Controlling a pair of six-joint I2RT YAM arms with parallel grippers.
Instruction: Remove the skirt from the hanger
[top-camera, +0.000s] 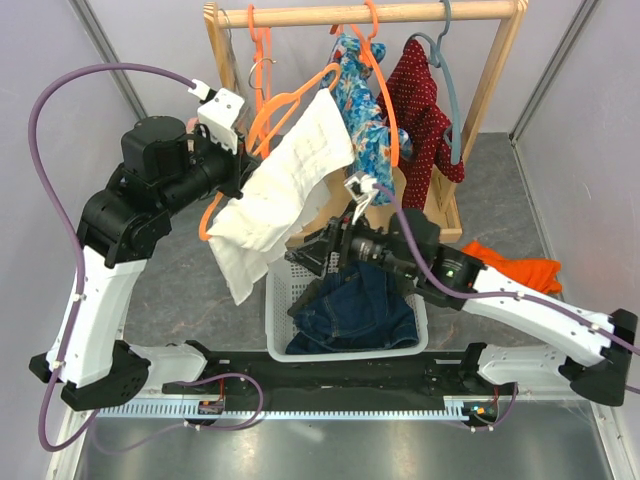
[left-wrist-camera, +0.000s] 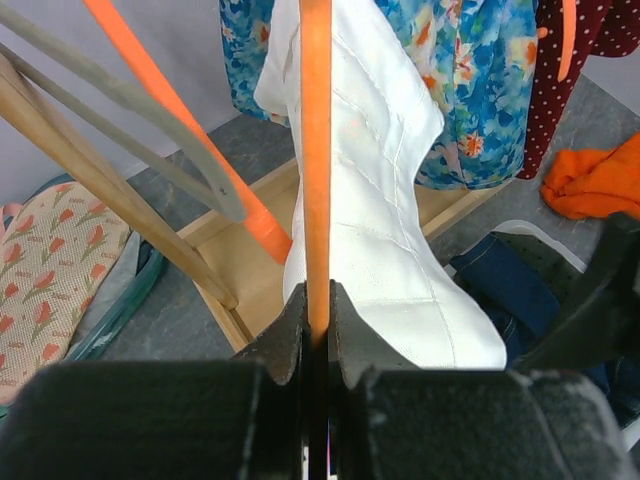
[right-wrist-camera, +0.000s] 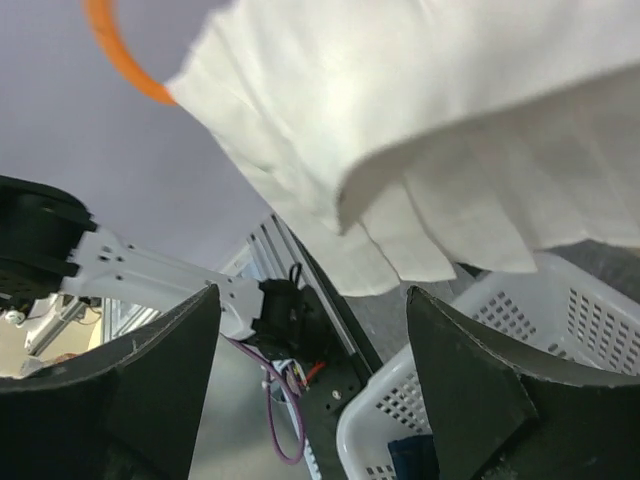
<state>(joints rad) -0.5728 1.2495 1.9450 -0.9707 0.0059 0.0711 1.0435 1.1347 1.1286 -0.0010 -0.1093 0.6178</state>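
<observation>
Tabletop, basket; white garment over hanger

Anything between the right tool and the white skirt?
No. Right wrist view: the right tool is open, and only air separates its fingers from the hem of the white skirt; the basket sits lower, off that line.

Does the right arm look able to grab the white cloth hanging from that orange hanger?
Probably yes: the open right gripper points at the white cloth close by, with nothing between, while the left gripper clamps the orange hanger.
</observation>
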